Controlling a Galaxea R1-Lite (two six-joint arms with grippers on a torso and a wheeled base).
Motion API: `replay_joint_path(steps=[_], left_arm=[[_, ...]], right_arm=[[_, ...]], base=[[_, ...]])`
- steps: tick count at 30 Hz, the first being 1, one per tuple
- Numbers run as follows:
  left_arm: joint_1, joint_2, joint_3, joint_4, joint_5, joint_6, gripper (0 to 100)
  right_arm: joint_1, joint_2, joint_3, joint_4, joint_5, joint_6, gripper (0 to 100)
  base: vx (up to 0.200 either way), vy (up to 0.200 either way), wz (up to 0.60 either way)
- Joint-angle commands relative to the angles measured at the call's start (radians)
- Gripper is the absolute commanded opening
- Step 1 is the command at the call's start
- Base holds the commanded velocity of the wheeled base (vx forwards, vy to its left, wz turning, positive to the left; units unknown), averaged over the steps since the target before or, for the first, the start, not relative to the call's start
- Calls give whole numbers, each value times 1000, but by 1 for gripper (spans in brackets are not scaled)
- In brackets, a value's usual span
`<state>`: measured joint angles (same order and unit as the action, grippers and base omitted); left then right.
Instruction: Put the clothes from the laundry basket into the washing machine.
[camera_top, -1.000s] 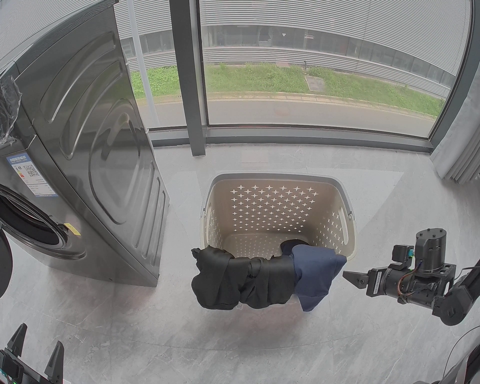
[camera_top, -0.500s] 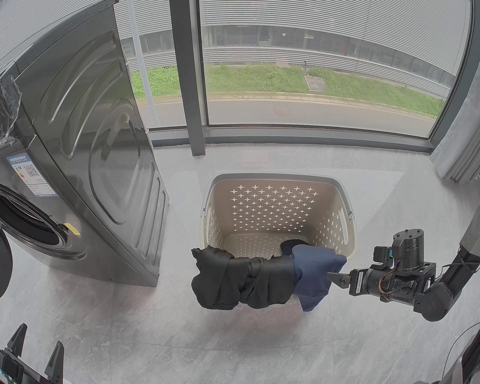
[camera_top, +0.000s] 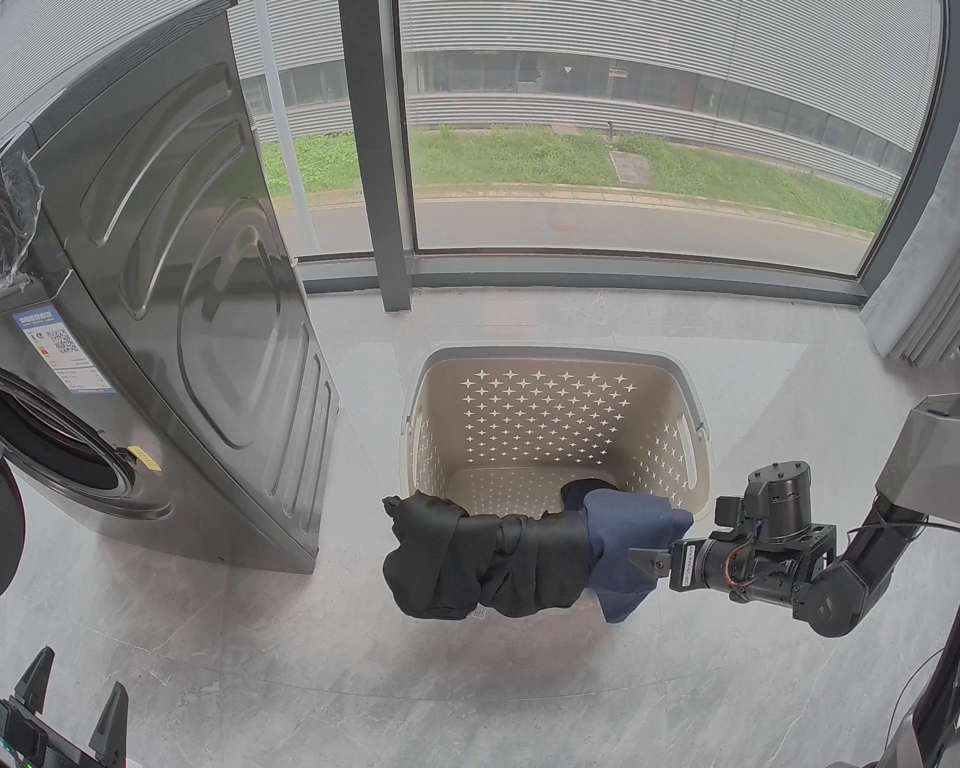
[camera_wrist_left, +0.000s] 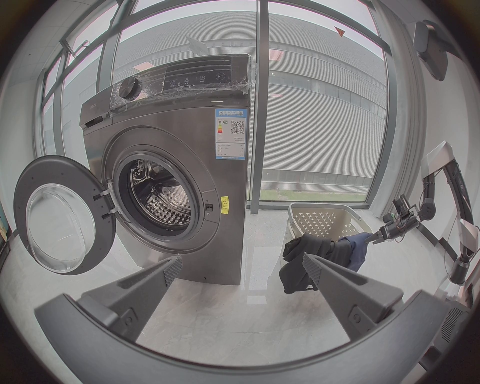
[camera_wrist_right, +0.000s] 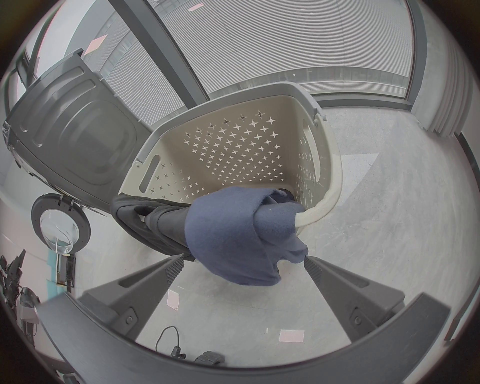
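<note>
Two garments and one basket occupy the floor (camera_top: 300, 680) beside a grey front-loading washing machine (camera_top: 180, 300), which stands at the left of the head view with its round door (camera_wrist_left: 60, 215) swung fully open and its steel drum (camera_wrist_left: 160, 195) exposed. Behind the machine and basket runs a floor-to-ceiling window (camera_top: 640, 150). The laundry basket (camera_top: 555, 400), beige with star-shaped perforations, sits upright on the floor to the right of the machine and apart from it. Both garments hang over the basket's near rim. The larger is a black garment (camera_top: 480, 565), draped across the left and middle of that rim with most of its bulk hanging outside. The smaller is a blue garment (camera_top: 625, 550), touching the black one and folded over the rim's right end, one part dipping inside the basket and one flap hanging outside. The right gripper (camera_top: 640, 562) is level with the rim, pointing at the blue garment from the right; its fingers are spread wide, one on either side of the hanging flap, and nothing is clasped between them. The left gripper (camera_top: 80, 675) is low at the near left, facing the machine's opening, its fingers likewise spread apart and holding nothing.
</note>
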<state>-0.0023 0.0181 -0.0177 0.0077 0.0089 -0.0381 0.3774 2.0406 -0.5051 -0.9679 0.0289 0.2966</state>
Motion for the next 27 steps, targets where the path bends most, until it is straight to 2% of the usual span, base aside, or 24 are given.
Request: replay_joint_path(steps=[1,5,9,14,15,22,27], left_arm=[[-1,-6,13,0,0,0,100],[1,-6,13,0,2,0,100],[-1,-6,13,0,2,0,100],[-1,-6,13,0,2,0,100],[-1,-6,13,0,2,0,100],[1,-6,13,0,0,0,100],[1,-6,13,0,0,0,100]], right_arm=[[-8,69,-36,0,0,1,100],[-8,108,-61,-23,-3,1,100],[-9,138,-70,-74,-26,-2,100],[-12,177,-92,-98,-26,1,100],[-12,179,-95,-100,-26,3,0],[0,179,-93,-140,-21,9,0],[11,148,-56,-157,-17,39,0]], base=[[0,0,0],[0,0,0],[0,0,0],[0,0,0],[0,0,0],[0,0,0],[0,0,0]])
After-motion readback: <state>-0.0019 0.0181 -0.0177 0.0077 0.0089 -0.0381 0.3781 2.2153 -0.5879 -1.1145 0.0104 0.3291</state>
